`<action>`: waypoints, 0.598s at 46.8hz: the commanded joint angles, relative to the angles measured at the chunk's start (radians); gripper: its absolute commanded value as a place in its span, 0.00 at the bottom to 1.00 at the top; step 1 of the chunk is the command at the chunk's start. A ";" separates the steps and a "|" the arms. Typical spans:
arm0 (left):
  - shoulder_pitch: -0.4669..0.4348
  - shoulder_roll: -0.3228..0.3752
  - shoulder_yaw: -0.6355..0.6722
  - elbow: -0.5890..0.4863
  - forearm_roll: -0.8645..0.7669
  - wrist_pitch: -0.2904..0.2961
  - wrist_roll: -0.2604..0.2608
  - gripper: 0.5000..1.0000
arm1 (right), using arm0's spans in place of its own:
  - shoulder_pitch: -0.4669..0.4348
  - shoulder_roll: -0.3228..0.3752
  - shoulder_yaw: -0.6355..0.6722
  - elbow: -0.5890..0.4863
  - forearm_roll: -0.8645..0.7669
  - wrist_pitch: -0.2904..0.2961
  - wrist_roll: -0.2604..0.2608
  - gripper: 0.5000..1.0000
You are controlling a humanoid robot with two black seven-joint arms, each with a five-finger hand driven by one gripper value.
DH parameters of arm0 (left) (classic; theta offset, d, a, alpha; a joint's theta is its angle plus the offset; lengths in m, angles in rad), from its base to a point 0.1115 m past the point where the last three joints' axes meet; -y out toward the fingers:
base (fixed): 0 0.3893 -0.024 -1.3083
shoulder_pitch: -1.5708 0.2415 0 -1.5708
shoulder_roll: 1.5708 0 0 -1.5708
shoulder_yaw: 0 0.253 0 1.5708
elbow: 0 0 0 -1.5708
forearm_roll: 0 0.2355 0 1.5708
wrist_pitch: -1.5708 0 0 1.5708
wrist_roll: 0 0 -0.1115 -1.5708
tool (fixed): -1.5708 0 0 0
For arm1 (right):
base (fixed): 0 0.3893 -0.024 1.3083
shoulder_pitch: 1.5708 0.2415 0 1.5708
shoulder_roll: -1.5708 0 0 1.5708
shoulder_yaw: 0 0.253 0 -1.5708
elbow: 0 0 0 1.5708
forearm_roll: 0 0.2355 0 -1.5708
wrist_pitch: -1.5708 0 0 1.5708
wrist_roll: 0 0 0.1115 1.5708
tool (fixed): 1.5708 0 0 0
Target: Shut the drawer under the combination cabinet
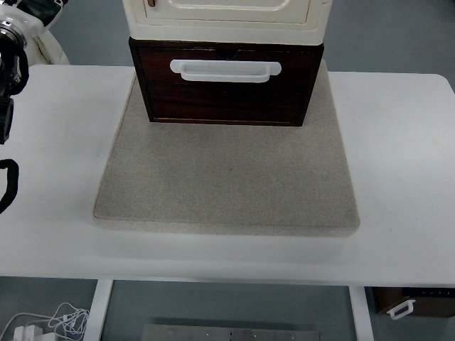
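The cream combination cabinet (226,18) stands at the back of a beige mat (227,177). Beneath it the dark brown drawer (226,92) with a white handle (225,70) is shut, its front flush within its brown frame. My left arm (7,78) shows as black parts at the picture's left edge, well away from the drawer and touching nothing I can see. The right arm is out of view.
The mat lies on a white table (398,156). Below the table's near edge at the lower right is a brown box with a white handle (412,304). White cables (50,323) lie on the floor at the lower left.
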 commanded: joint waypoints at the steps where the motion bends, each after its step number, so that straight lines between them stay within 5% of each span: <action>1: 0.030 -0.019 0.000 0.000 -0.002 -0.049 -0.007 1.00 | -0.001 0.000 -0.001 0.000 0.000 0.000 0.000 0.90; 28: 0.045 -0.103 0.002 0.045 -0.068 -0.059 -0.024 1.00 | -0.004 0.000 0.003 -0.001 0.000 0.000 0.000 0.90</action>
